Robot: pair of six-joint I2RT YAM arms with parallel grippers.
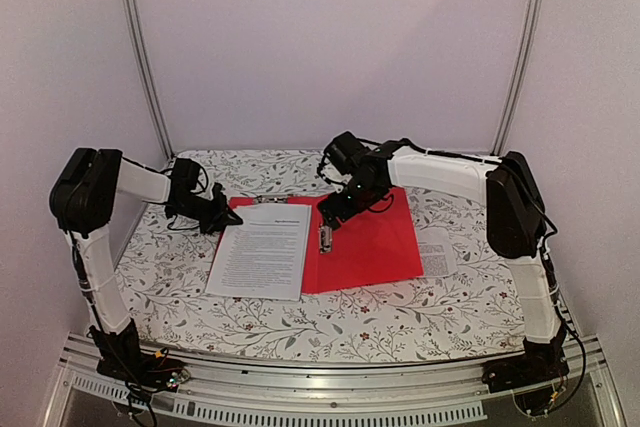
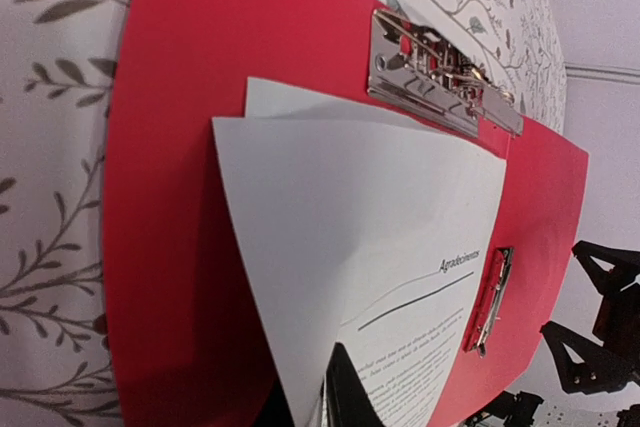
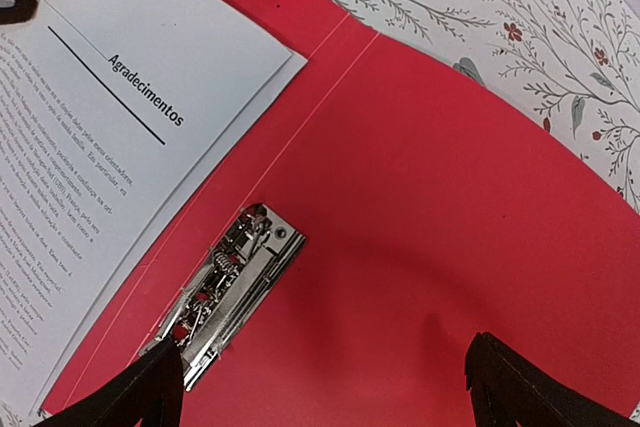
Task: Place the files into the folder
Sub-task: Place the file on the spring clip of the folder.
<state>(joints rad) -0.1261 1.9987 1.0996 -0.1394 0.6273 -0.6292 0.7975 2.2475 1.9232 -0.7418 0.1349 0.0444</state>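
The red folder point(image 1: 375, 242) lies open on the floral cloth. The files point(image 1: 260, 252), white printed sheets, lie over its left half and stick out past its near edge. My left gripper point(image 1: 225, 215) is shut on the far left corner of the files point(image 2: 380, 227), which curl up over a black finger point(image 2: 348, 397). My right gripper point(image 1: 328, 229) is open and empty just above the folder's right half point(image 3: 430, 197). Its left fingertip is beside the metal clip point(image 3: 225, 292) near the spine. The files also show in the right wrist view point(image 3: 90, 147).
A second metal clip point(image 2: 440, 72) sits at the folder's far edge. Another printed sheet point(image 1: 437, 247) lies on the cloth to the right of the folder. Aluminium frame posts and white walls close in the back and sides.
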